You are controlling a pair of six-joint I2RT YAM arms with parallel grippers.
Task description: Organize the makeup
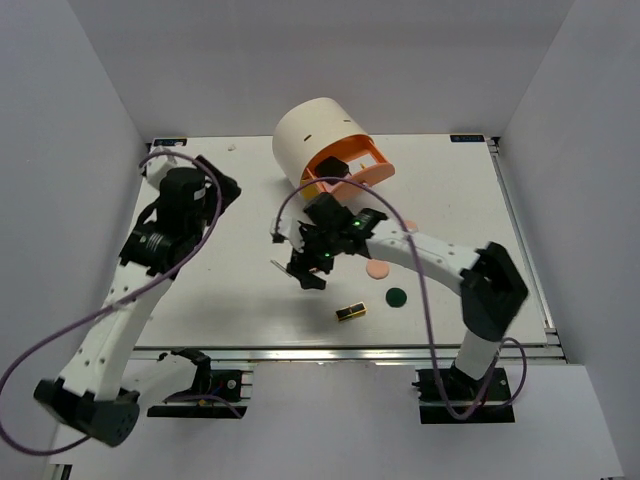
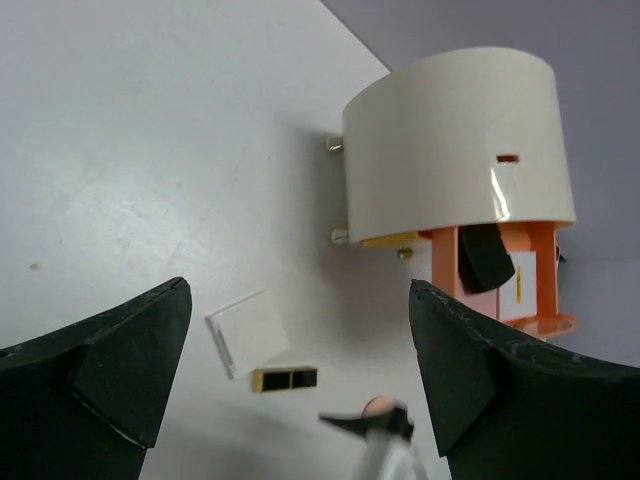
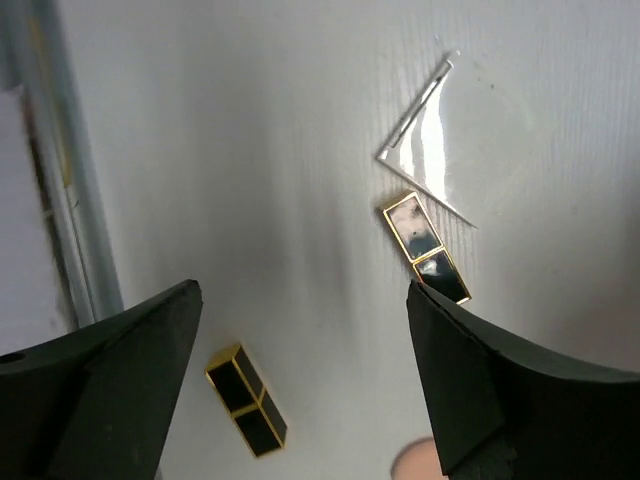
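Observation:
My right gripper [image 1: 308, 270] is open and empty, low over the table's middle. In its wrist view, the right gripper [image 3: 300, 400] frames two black-and-gold palettes [image 3: 427, 248] [image 3: 247, 398], a thin white angled card [image 3: 425, 150] and the edge of a peach disc [image 3: 415, 462]. From above I see one palette [image 1: 350, 312], a peach disc [image 1: 377, 270] and a dark green disc [image 1: 397, 296] right of that gripper. My left gripper [image 1: 222, 190] is open and empty at the far left. In its wrist view, the left gripper [image 2: 300, 400] looks at a white card [image 2: 247, 330] and a palette [image 2: 285, 379].
The big cream cylinder [image 1: 318, 138] stands at the back centre with an orange drawer [image 1: 352, 165] pulled open toward the right. It also shows in the left wrist view [image 2: 455, 150], with a dark shape [image 2: 485, 255] at the drawer. The table's rail [image 3: 60, 200] runs along the near edge.

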